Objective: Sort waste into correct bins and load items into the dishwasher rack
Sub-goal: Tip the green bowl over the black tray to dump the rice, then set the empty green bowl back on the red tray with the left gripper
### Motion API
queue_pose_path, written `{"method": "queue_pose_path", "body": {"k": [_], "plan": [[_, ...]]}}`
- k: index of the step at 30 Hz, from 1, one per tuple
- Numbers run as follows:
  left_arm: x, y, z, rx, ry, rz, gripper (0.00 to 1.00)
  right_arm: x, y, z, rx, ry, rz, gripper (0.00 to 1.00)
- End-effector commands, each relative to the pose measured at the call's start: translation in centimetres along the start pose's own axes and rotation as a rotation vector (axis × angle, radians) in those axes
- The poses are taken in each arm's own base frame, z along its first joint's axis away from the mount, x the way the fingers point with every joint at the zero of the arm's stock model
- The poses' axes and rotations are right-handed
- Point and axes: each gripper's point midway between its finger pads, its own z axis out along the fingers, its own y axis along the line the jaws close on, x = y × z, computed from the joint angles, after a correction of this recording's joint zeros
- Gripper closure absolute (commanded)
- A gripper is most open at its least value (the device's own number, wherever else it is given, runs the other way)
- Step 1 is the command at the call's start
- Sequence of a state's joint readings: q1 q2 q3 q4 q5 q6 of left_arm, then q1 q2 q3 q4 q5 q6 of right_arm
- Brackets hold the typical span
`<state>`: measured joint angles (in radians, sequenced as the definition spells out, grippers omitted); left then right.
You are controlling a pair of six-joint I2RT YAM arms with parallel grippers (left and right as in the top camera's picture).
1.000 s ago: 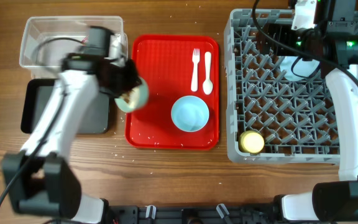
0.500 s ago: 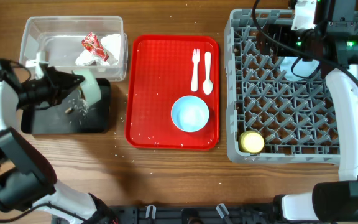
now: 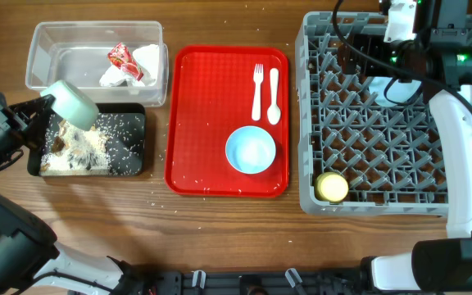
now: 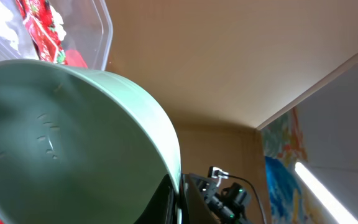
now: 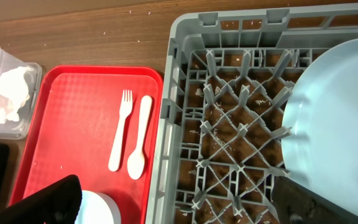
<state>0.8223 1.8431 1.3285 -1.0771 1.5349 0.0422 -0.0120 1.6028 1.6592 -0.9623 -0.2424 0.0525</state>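
Since half a second ago the green bowl (image 3: 74,103) has tipped over and scraps (image 3: 88,147) now cover the black tray (image 3: 144,164), left of the red tray (image 3: 207,98). Left wrist: the left gripper (image 4: 178,202) pinches the bowl's rim. Right wrist: the right gripper (image 5: 179,190) has its fingers spread wide over the rack (image 5: 171,124), right of the red tray, where the plate (image 5: 334,124) stands.

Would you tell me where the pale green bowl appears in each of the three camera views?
Overhead: pale green bowl at far left, tipped over the black tray.
Left wrist: the pale green bowl fills the lower left, seen close up.
Right wrist: not in it.
Shared landmark: the clear tub, upper left in overhead and left wrist, left edge in right wrist.
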Motion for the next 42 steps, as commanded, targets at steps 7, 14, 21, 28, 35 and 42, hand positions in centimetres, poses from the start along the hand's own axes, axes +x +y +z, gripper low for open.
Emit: {"method": "queue_pose_path", "body": {"k": [7, 14, 21, 28, 35, 42], "plan": [[1.4, -0.5, 2.0, 0.021, 0.063, -0.088, 0.96, 0.1, -0.2, 0.4, 0.008, 0.008, 0.027, 0.0], [11.7, 2.5, 14.6, -0.285, 0.467, 0.107, 0.96, 0.0, -0.2, 0.4, 0.008, 0.004, 0.029, 0.0], [18.1, 13.6, 20.3, -1.116, 0.441, 0.589, 0.81, 0.0, -0.1, 0.4, 0.004, 0.005, 0.071, 0.0], [22.0, 14.7, 22.9, -1.222, 0.41, 0.866, 0.48, 0.2, 1.7, 0.7, -0.042, 0.016, 0.065, 0.0], [16.1, 8.1, 20.7, -1.2, 0.212, 0.733, 0.31, 3.2, 13.2, 7.8, -0.279, 0.151, -0.03, 0.0], [6.0, -0.1, 10.6, -1.165, -0.177, 0.579, 0.03, 15.2, 23.5, 17.8, -0.342, 0.444, -0.14, 0.02]]}}
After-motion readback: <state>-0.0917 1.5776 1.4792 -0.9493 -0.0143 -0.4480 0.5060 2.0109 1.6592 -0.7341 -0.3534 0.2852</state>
